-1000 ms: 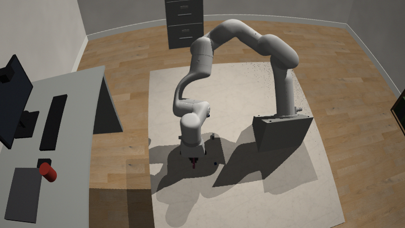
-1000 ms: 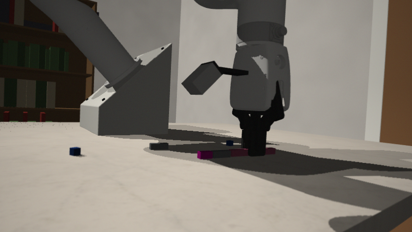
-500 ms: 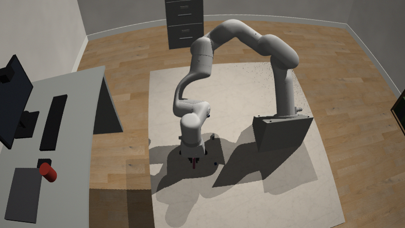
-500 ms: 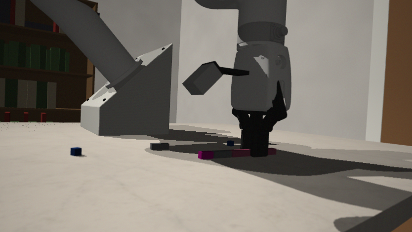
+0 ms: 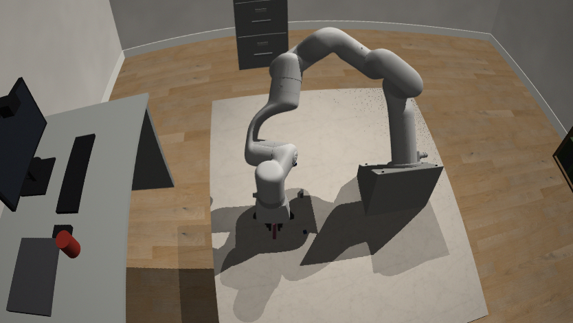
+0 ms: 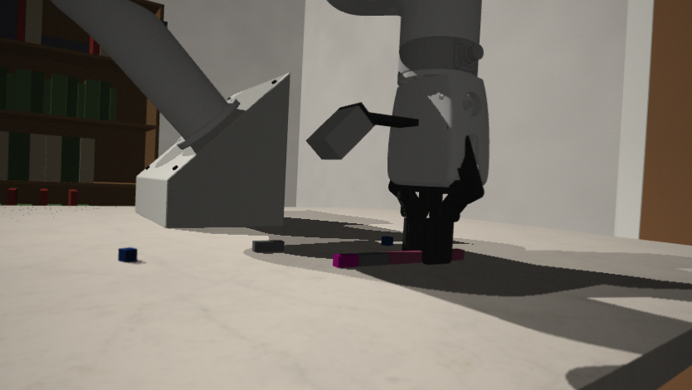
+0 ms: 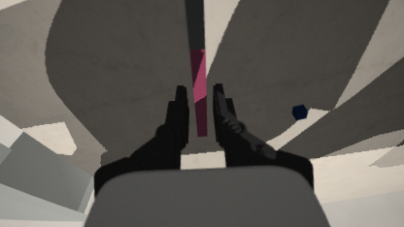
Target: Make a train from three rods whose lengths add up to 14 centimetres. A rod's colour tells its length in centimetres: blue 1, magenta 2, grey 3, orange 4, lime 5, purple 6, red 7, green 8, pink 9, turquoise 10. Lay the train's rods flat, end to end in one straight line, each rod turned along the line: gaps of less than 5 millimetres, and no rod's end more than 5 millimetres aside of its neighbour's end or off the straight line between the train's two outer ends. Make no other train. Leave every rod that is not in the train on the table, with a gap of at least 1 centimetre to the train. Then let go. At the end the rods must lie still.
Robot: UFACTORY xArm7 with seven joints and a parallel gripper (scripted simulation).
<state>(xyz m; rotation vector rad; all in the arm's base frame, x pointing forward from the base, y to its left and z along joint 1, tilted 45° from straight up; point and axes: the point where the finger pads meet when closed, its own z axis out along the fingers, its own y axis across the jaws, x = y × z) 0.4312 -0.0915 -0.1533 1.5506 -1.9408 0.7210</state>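
Observation:
Three rods lie flat end to end in one line on the white table top (image 6: 193,314): a magenta rod (image 6: 346,260), a grey rod (image 6: 372,259) (image 7: 195,24) and a long pink rod (image 6: 404,257) (image 7: 198,121) (image 5: 274,233). My gripper (image 6: 436,256) (image 7: 200,97) (image 5: 274,226) stands low over the pink rod, with a finger on each side of it. The fingers are open, and a small gap shows between each finger and the rod in the wrist view.
A second grey rod (image 6: 267,246) lies apart, to the left behind the line. One blue cube (image 6: 387,240) (image 7: 299,112) (image 5: 304,231) lies just behind the line, another blue cube (image 6: 128,254) far left. The arm's base block (image 6: 217,169) stands behind.

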